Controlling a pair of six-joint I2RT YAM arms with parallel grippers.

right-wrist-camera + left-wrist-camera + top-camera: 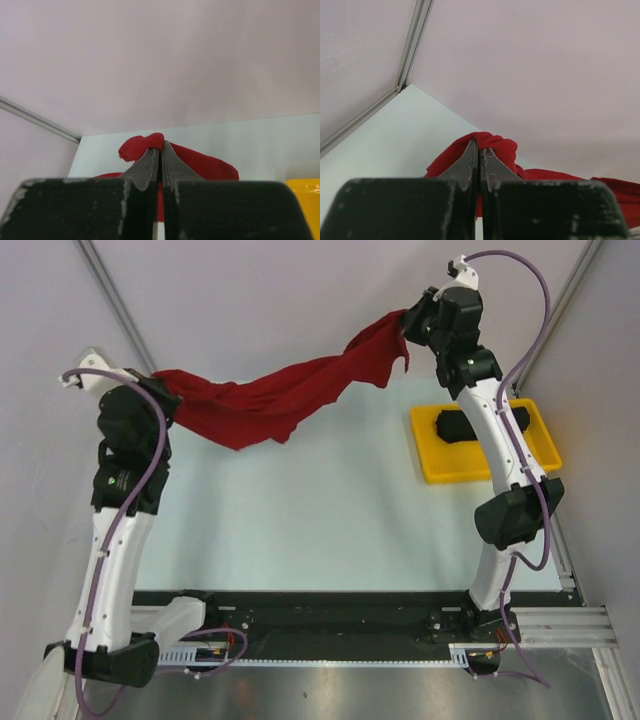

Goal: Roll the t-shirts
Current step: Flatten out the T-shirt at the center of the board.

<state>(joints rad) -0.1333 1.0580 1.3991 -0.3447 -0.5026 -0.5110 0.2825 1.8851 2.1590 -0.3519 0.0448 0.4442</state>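
From above, the red t-shirt [270, 405] hangs like a hammock over the far side of the worktop [320, 530]. The left gripper [160, 388] is pinched tight on one end of it, at the far left. The right gripper [412, 322] is pinched tight on the other end, at the far right. The cloth stretches between them and sags in the middle. A loose flap droops down nearer the left side. I cannot tell if that flap touches the worktop. The black t-shirt [455, 425] lies rolled up in the yellow tray [432, 468]. The tray sits on the right side of the worktop. The right arm [500, 440] reaches over the tray and hides part of the black t-shirt. The left arm [115, 540] goes up the left side.

From the left wrist, the two fingers of the left gripper [479, 149] are squeezed together with red cloth between them. The red t-shirt [502, 150] puffs up in a lump just past the tips and runs off to the right. The pale worktop [390, 145] shows behind it, with a plain wall [530, 60] above.

From the right wrist, the right gripper [161, 145] is squeezed shut on red cloth too. A little knob of the red t-shirt [134, 147] pokes out by the tips, and more of it spreads to the right behind the fingers. A corner of the yellow tray [305, 192] peeks in at the right edge, resting on the worktop [260, 142].
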